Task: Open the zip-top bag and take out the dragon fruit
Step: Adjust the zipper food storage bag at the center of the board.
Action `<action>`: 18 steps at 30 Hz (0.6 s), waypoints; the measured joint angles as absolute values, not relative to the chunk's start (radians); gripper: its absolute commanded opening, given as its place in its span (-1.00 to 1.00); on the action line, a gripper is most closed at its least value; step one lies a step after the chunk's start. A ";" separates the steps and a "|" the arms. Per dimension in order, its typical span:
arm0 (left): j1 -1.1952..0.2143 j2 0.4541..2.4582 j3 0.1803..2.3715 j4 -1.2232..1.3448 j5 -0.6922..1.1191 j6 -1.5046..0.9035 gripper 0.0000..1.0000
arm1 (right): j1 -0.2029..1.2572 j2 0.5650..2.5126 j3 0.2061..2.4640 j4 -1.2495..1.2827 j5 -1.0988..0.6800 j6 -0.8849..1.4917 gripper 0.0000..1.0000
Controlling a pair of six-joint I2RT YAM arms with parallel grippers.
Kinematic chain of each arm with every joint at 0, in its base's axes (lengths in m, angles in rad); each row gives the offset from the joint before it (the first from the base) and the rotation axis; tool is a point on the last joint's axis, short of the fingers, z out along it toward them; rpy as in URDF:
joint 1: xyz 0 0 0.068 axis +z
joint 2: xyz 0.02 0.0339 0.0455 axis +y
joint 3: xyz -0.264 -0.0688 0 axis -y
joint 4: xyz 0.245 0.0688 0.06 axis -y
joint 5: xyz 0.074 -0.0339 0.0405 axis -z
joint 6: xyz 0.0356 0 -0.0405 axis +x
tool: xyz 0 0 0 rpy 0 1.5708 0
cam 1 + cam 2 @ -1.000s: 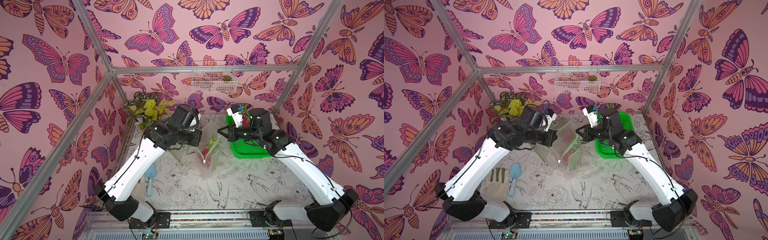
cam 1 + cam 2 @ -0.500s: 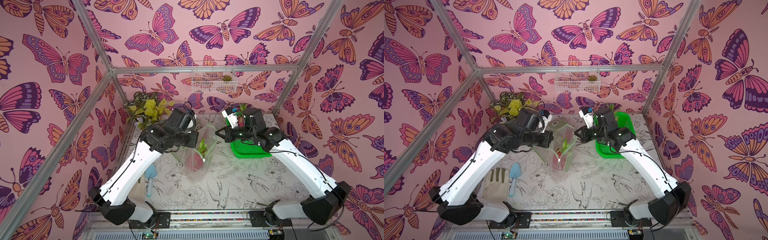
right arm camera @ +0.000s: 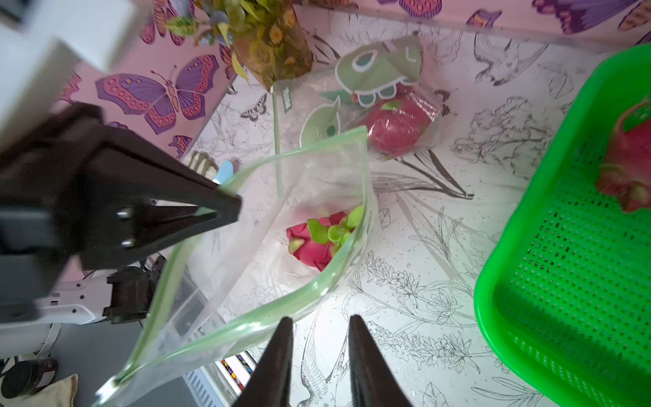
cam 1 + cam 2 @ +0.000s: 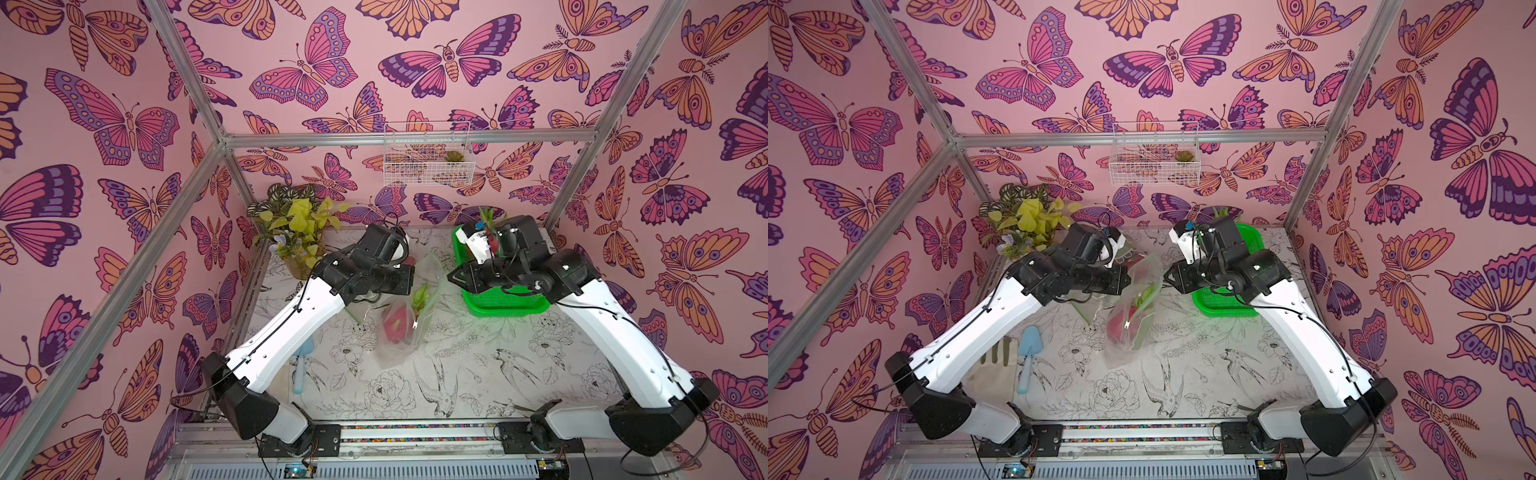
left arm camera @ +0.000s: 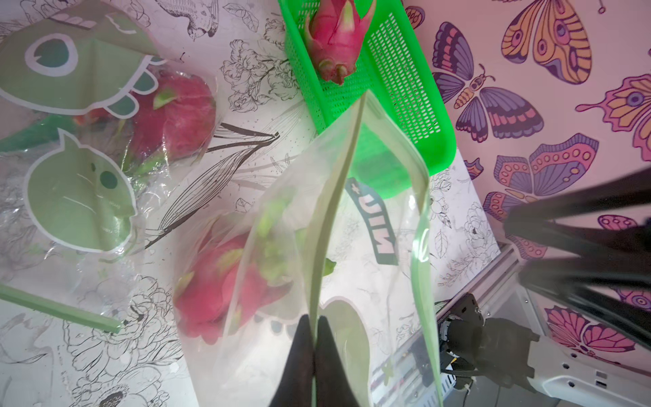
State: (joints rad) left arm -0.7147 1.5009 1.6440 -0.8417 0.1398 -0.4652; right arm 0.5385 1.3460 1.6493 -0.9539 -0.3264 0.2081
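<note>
Your left gripper (image 5: 314,326) is clamped shut on the rim of the zip-top bag (image 5: 380,229), whose mouth stands open. Your right gripper (image 3: 320,320) is narrowly parted, gripping nothing, just beside that rim. You find the dragon fruit (image 3: 315,241) inside the bag, at frame centre.

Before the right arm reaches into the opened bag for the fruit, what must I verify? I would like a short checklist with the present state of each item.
1. Left gripper shut on the rim of the zip-top bag: ok.
2. Bag mouth spread open, seen in the right wrist view: ok.
3. Right gripper jaws apart, nothing between them: ok.
4. Dragon fruit visible through the mouth, deep in the bag: ok.
5. Green basket has bare floor beside the basket fruit: ok.
6. Mouth wide enough for the open jaws to pass: cannot tell.
</note>
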 measured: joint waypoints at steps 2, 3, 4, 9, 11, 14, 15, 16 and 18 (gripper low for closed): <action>-0.715 1.506 1.644 -0.822 0.144 -0.475 -1.00 | 0.541 1.325 1.701 -0.986 -0.336 0.209 -0.36; -0.717 1.509 1.644 -0.815 0.145 -0.478 -1.00 | 0.547 1.315 1.717 -0.997 -0.342 0.210 -0.36; -0.719 1.511 1.644 -0.807 0.146 -0.481 -1.00 | 0.557 1.306 1.729 -1.007 -0.350 0.212 -0.36; -0.734 1.519 1.644 -0.781 0.159 -0.497 -1.00 | 0.603 1.314 1.734 -1.002 -0.392 0.240 -0.43; -0.740 1.519 1.644 -0.776 0.161 -0.503 -1.00 | 0.603 1.338 1.721 -0.978 -0.409 0.259 -0.43; -0.743 1.519 1.644 -0.765 0.162 -0.510 -1.00 | 0.603 1.386 1.704 -0.944 -0.428 0.279 -0.46; -0.745 1.519 1.644 -0.762 0.162 -0.512 -1.00 | 0.603 1.404 1.703 -0.935 -0.433 0.284 -0.47; -0.746 1.519 1.644 -0.758 0.162 -0.515 -1.00 | 0.603 1.425 1.702 -0.924 -0.439 0.288 -0.48; -0.746 1.517 1.641 -0.752 0.162 -0.519 -1.00 | 0.603 1.461 1.699 -0.902 -0.446 0.292 -0.51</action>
State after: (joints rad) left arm -0.7456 1.5169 1.6405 -0.7525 0.1619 -0.5190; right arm 0.6029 1.4609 1.6985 -0.9016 -0.4461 0.2916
